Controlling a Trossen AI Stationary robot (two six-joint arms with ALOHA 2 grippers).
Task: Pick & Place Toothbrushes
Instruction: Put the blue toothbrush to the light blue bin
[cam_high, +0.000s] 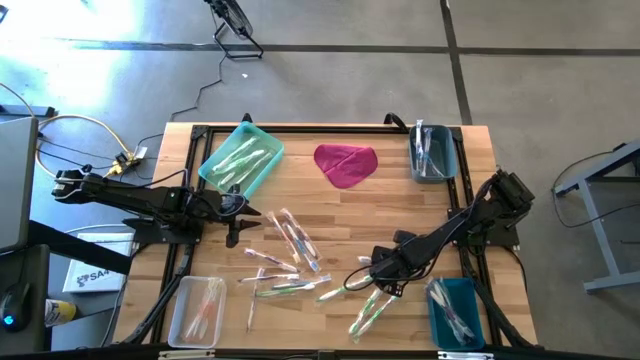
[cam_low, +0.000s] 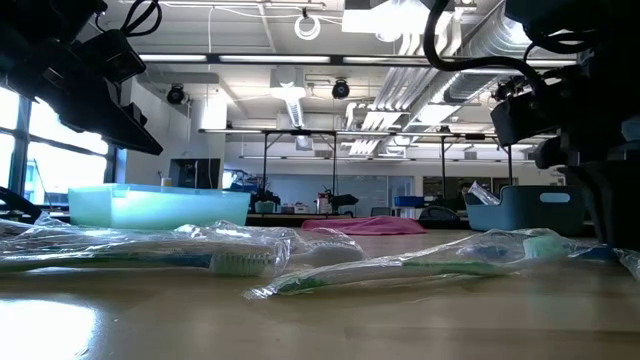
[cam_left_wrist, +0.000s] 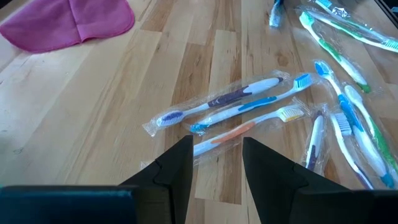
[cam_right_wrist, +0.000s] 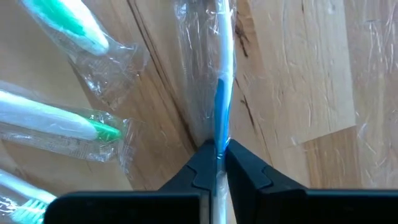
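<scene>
Right gripper (cam_right_wrist: 217, 163) clamped on blue-and-white toothbrush (cam_right_wrist: 221, 93); left gripper (cam_left_wrist: 216, 163) parted; "SAMS" legible on white box

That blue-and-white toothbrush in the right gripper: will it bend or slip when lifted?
The toothbrush looks like a straight, rigid handle, so it probably stays stiff. Its shiny, crinkled wrapper may slide between the right gripper's narrow fingertips. Pinched near one end, it might tilt downward.

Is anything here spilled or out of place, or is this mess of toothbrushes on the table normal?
Nothing looks damaged. The loose wrapped toothbrushes lie scattered at all angles across the middle of the table, while others already sit in the corner bins. A crumpled magenta cloth lies apart from them. The right gripper is shut on a blue-and-white toothbrush.
</scene>
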